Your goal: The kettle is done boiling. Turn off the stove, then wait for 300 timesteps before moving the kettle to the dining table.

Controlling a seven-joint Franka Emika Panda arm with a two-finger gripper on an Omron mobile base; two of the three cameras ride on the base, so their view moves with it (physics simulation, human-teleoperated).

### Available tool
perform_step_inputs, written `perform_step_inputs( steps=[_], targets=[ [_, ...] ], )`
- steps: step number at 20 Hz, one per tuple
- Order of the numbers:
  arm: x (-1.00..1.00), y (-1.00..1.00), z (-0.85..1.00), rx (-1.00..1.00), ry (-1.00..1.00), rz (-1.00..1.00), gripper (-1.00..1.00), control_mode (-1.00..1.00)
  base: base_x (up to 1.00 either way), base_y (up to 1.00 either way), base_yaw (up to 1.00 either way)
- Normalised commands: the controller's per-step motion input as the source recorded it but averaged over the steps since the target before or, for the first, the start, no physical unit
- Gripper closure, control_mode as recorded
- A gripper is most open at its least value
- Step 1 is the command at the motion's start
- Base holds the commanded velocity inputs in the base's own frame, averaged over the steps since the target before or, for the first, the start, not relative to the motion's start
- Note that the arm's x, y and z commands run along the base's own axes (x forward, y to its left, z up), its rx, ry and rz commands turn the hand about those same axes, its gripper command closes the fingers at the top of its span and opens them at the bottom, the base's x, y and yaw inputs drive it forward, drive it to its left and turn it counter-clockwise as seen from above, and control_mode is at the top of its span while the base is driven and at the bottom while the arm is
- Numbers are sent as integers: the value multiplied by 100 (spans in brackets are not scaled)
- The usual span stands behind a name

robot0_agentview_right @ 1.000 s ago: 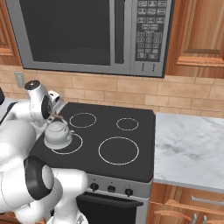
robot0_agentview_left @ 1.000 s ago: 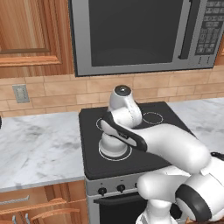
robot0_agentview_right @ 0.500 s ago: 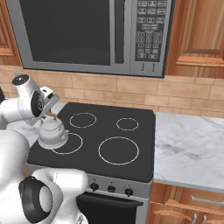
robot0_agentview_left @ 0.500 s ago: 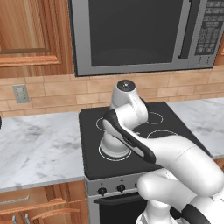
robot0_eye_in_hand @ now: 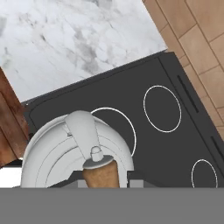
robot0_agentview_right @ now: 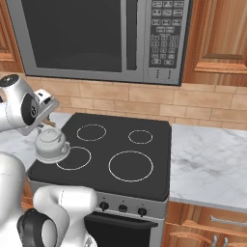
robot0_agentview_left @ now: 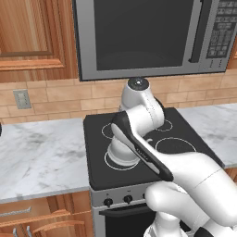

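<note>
Kettle (robot0_agentview_right: pixel 50 142) hangs directly below our gripper (robot0_eye_in_hand: pixel 101 178), whose jaws are closed tight on the brown bar of its handle. Against the pictures from a second ago, it has risen off the front-left burner ring and drifted toward the left edge of the stove (robot0_agentview_right: pixel 144 185); in the right base view it now sits clear above the glass with part of the ring showing beside it, where before it hung over that ring's left edge. We read this as the carry having begun, with the stove step and the wait presumably behind us, though the knobs (robot0_agentview_right: pixel 122 208) on the steel front are too small to tell their setting. The hand view looks straight down past the domed lid: black cooktop and white burner circles spread ahead of the gripper, and marble countertop (robot0_eye_in_hand: pixel 78 39) lies beyond the stove's edge. Behind the gripper's reach stands the brick backsplash, with the microwave (robot0_agentview_left: pixel 143 37) high above it and wooden cabinets (robot0_agentview_left: pixel 28 41) to either side. The dining table is not among what we can see, so we judge that the base must drive before the kettle can be set down.
</note>
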Motion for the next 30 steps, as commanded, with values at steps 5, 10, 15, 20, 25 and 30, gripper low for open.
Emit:
perform_step_inputs(
  steps=[5,10,15,20,25,30],
  targets=[
    [-10,0,16,0,1,-2,100,-100,0,0,0],
    [0,0,0,0,1,0,100,-100,0,0,0],
    [-3,0,0,0,0,-1,100,-100,0,0,0],
    [0,0,0,0,0,0,100,100,-18,0,-21],
    [0,0,0,0,0,0,100,100,-16,0,-37],
    [0,0,0,0,0,0,100,100,-22,-13,-37]
  ],
)
